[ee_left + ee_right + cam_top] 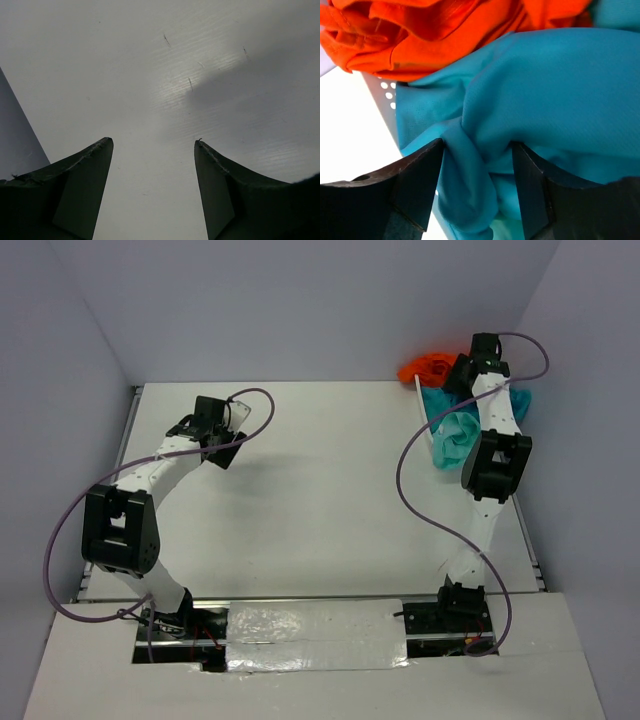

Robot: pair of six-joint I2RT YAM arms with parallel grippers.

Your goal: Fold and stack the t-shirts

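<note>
Since the t-shirts lie heaped and unfolded at the basket (382, 95), we judge the task to be at its first step: drawing out one garment. The right end effector (477, 145) stands partly open astride a fold of the teal t-shirt (560, 90), cloth touching both fingers; whether it grips, we cannot tell. The orange t-shirt (430, 30) lies just beyond it. The left end effector (153, 141) is wide open, holding nothing, above the worktop (150, 60). Next move requires firm closure, then a lift clear of the orange t-shirt.
</note>
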